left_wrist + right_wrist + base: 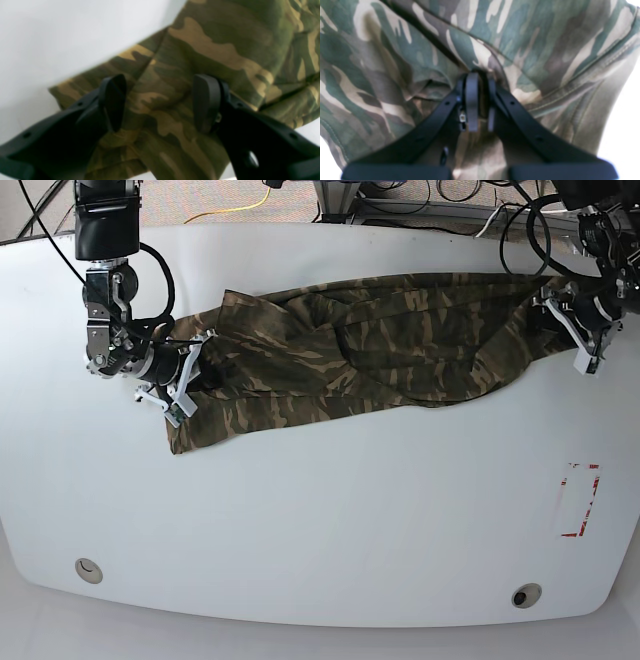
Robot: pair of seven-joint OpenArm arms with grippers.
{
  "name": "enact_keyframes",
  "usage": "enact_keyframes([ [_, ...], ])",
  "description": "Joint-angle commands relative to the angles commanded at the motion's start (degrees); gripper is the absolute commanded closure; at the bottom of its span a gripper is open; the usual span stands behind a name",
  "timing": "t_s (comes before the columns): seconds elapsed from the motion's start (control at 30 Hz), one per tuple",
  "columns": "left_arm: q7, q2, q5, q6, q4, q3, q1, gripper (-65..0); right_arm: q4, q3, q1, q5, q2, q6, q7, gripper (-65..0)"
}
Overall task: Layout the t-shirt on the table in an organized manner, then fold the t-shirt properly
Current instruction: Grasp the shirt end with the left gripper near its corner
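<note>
The t-shirt lies stretched in a long, bunched strip across the far half of the white bench, with one arm at each end of it. It is not flat yet; folds and lumps run along its whole length. The big worry is that only one end is held. If the arms pull apart now, the loose end could slide along the bench and the shirt could bunch up more instead of spreading out. The held end could also slip free, because the pinch seems to catch only a small tuck of cloth. If the open gripper closes on a thick lump, it might grab two layers at once, and the shirt would then open up crooked. The right gripper is pressed nearly together and pinches a fold of the camouflage cloth, which puckers just past its tips. The left gripper is spread wide, with its two dark fingers standing well apart over the shirt's edge. It holds nothing; I cannot tell if its tips touch the cloth under them. The red tape rectangle lies well away from the shirt.
</note>
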Motion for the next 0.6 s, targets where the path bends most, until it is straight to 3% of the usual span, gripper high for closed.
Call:
enact_keyframes([
  [0.2,0.0,-0.2,0.1,0.0,-0.1,0.0,0.8,-36.5,0.0,0.0,0.0,0.0,0.0,0.0,0.0,-4.8],
  [0.4,0.0,-0.2,0.1,0.0,-0.3,0.1,1.0,-16.2,0.0,0.1,0.0,0.0,0.0,0.0,0.0,-4.8],
  [0.6,0.0,-0.2,0.1,0.0,0.0,0.1,1.1,-11.5,0.0,0.1,0.0,0.0,0.0,0.0,0.0,-4.8],
])
